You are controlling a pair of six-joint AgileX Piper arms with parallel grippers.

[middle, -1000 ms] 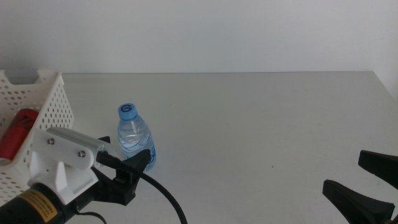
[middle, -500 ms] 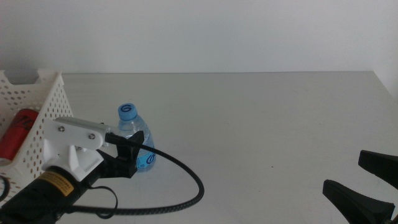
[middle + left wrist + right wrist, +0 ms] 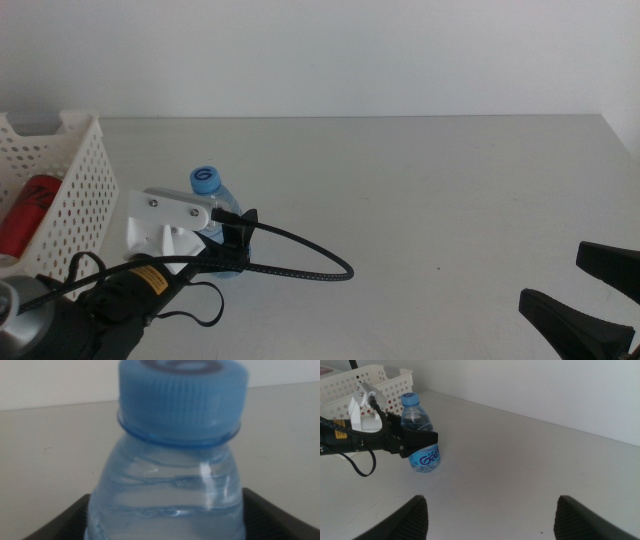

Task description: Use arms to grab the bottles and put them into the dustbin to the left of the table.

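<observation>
the right gripper [image 3: 585,295] waits raised at the near right edge of the desk [image 3: 420,200], its jaws spread wide apart with nothing between them, well apart from the work. further in, on the left side, the left gripper [image 3: 417,440] reaches level across the desk, its white wrist bracket [image 3: 165,222] and black braided cable [image 3: 300,270] behind it, and its jaws stand one on each side of the water bottle [image 3: 213,222]. the left wrist view shows the bottle filling the space between the two dark jaws, with the blue cap [image 3: 182,395] above them; the jaws look apart around the body rather than pressed in, though whether the pads touch the plastic cannot be told. the bottle stands upright on the desk, just beside the dustbin [image 3: 75,175], whose perforated wall rises further to the left with a red can [image 3: 28,212] already lying inside. judged from its thin clear walls and the water inside, the bottle is likely light to middling in weight, smooth, a little slippery, and apt to give under a hard squeeze. the best hold seems to be around the body at or just above the blue label [image 3: 425,460], where it is widest, not the narrow neck.
</observation>
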